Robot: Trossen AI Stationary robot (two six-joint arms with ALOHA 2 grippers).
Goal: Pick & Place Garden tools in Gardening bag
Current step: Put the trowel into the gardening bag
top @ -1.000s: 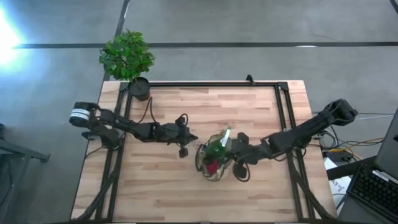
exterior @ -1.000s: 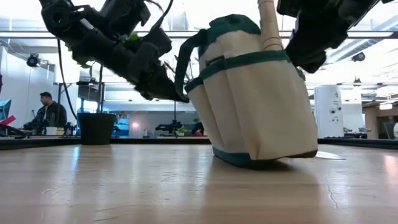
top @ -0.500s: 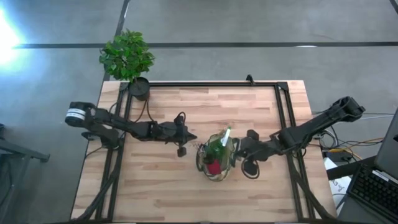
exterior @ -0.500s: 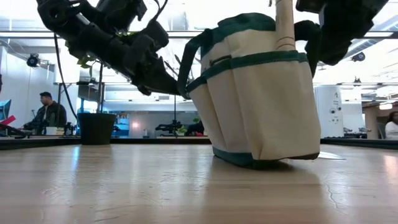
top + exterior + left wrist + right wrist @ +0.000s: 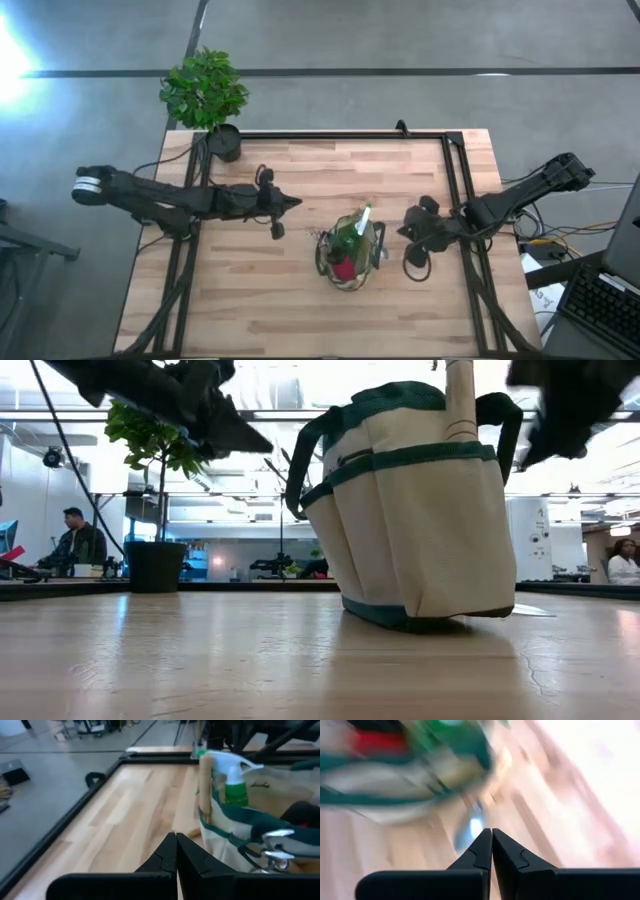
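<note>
The left gripper [image 5: 292,201] has its fingers pressed together on nothing and hangs over the tabletop [image 5: 300,300], apart from the gardening bag [image 5: 349,254] on its right. The right gripper [image 5: 404,231], likewise closed and empty, hovers near the bag's other side. The bag stands upright near the tabletop's middle, toward the front edge, holding a green spray bottle [image 5: 357,229], a red glove [image 5: 342,267] and a wooden tool handle [image 5: 460,400].

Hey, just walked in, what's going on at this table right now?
The gardening bag stands mid-table with the spray bottle and a red glove inside. The left gripper and right gripper sit on either side of it, both shut and empty. A potted plant stands at the table's far left corner.
</note>
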